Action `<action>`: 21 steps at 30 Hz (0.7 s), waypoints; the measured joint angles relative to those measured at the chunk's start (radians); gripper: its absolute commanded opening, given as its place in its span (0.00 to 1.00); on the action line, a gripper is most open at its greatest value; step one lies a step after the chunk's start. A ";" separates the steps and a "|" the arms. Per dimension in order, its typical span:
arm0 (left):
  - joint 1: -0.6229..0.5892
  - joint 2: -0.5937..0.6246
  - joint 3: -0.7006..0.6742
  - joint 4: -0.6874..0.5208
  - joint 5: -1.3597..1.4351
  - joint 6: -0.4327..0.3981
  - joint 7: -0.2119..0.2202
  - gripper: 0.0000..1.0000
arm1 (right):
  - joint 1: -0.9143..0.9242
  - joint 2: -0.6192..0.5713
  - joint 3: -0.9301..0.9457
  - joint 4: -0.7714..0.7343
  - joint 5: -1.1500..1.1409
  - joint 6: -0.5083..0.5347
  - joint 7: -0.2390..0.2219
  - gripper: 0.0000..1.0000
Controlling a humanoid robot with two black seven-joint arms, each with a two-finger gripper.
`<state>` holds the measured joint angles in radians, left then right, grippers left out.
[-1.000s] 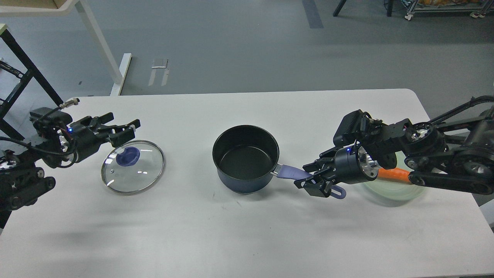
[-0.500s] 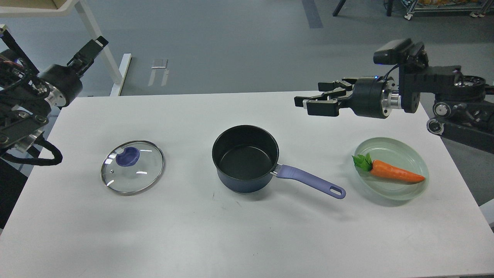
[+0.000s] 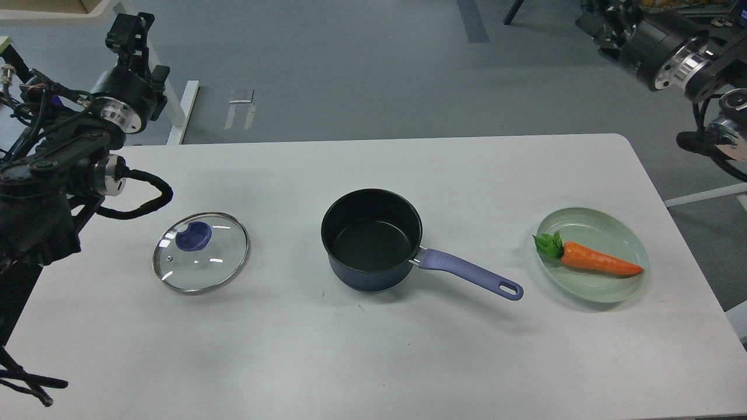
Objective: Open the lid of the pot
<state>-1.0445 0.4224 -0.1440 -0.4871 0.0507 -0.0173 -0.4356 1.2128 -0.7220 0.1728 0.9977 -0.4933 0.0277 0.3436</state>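
The dark blue pot (image 3: 372,239) stands uncovered at the table's middle, its purple handle (image 3: 470,275) pointing right and toward me. The glass lid (image 3: 201,252) with a purple knob (image 3: 194,235) lies flat on the table to the pot's left. My left gripper (image 3: 128,28) is raised high at the far left, well above and behind the lid, holding nothing; its fingers cannot be told apart. My right gripper (image 3: 599,20) is raised at the top right corner, far from the pot, dark and partly cut off by the view's edge.
A pale green plate (image 3: 630,236) with an orange toy carrot (image 3: 597,263) sits at the table's right. The white table (image 3: 373,361) is bare in front. A white table leg (image 3: 153,64) stands on the floor behind the left arm.
Both arms have lifted up and away from the table: the left from beside the lid, the right from the pot handle. Pot, lid and plate have not moved.
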 measured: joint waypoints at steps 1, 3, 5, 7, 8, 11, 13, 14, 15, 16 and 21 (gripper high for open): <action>0.000 -0.016 -0.019 0.014 -0.018 -0.020 0.008 1.00 | -0.008 0.015 0.008 -0.017 0.037 -0.006 0.000 0.99; 0.005 -0.033 -0.059 0.025 -0.062 -0.053 0.014 1.00 | -0.029 0.046 0.028 -0.051 0.117 -0.021 0.000 0.99; 0.009 -0.042 -0.089 0.029 -0.106 -0.071 0.015 1.00 | -0.064 0.079 0.057 -0.092 0.220 -0.044 -0.001 0.99; 0.013 -0.050 -0.102 0.031 -0.144 -0.078 0.015 1.00 | -0.102 0.110 0.093 -0.126 0.304 -0.058 -0.001 0.99; 0.015 -0.056 -0.105 0.030 -0.165 -0.081 0.015 1.00 | -0.122 0.125 0.116 -0.141 0.335 -0.062 -0.001 0.99; 0.029 -0.070 -0.107 0.030 -0.221 -0.088 0.015 1.00 | -0.174 0.165 0.196 -0.181 0.380 -0.065 0.000 0.99; 0.039 -0.073 -0.107 0.029 -0.249 -0.097 0.014 1.00 | -0.210 0.196 0.264 -0.199 0.388 -0.065 0.001 0.99; 0.046 -0.073 -0.108 0.029 -0.260 -0.106 0.013 1.00 | -0.232 0.217 0.303 -0.207 0.389 -0.065 0.001 0.99; 0.052 -0.074 -0.109 0.028 -0.269 -0.115 0.012 1.00 | -0.251 0.235 0.337 -0.214 0.390 -0.065 0.001 0.99; 0.060 -0.075 -0.109 0.027 -0.278 -0.124 0.011 1.00 | -0.273 0.257 0.376 -0.224 0.390 -0.065 0.001 0.99; 0.081 -0.073 -0.109 0.020 -0.298 -0.153 0.011 1.00 | -0.357 0.393 0.570 -0.296 0.391 -0.065 -0.001 0.99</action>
<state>-0.9639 0.3496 -0.2531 -0.4667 -0.2472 -0.1702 -0.4246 0.8556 -0.3290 0.7427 0.7017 -0.1027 -0.0372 0.3425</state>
